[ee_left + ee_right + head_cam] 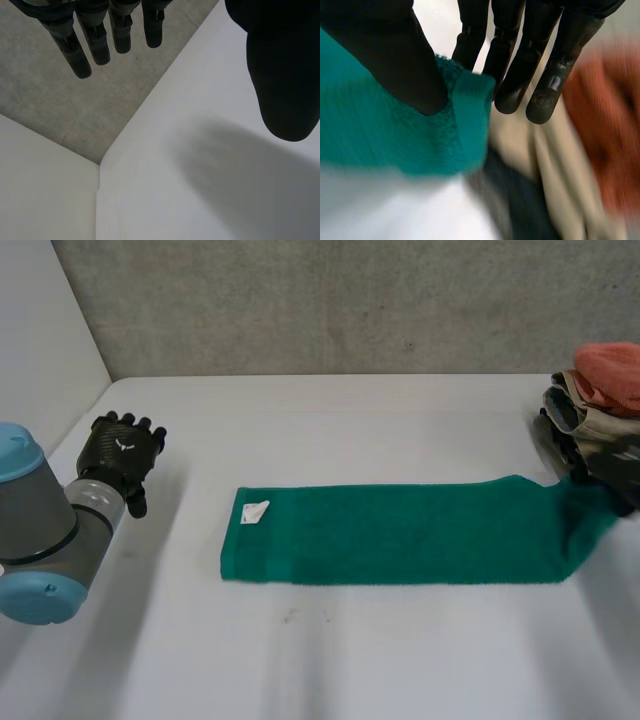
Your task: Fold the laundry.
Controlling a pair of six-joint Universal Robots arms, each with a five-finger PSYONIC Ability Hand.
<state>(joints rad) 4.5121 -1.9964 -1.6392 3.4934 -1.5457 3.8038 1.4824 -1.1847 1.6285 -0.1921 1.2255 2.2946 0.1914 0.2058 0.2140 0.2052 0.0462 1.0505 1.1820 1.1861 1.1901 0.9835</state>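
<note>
A long green towel [400, 532] lies flat across the middle of the white table [330, 660], with a small white tag [255, 512] near its left end. Its right end rises off the table beside the laundry pile. In the right wrist view my right hand [385, 55] pinches a corner of the green towel [395, 130] between thumb and fingers [512, 85]. My left hand [120, 455] hovers over the table's left side, well apart from the towel. Its fingers [90, 40] are straight and hold nothing.
A pile of laundry [600, 430] sits at the table's right edge, an orange cloth [612, 375] on top of beige and patterned pieces. A white wall [40, 350] borders the left side and a grey wall [330, 300] stands behind the table.
</note>
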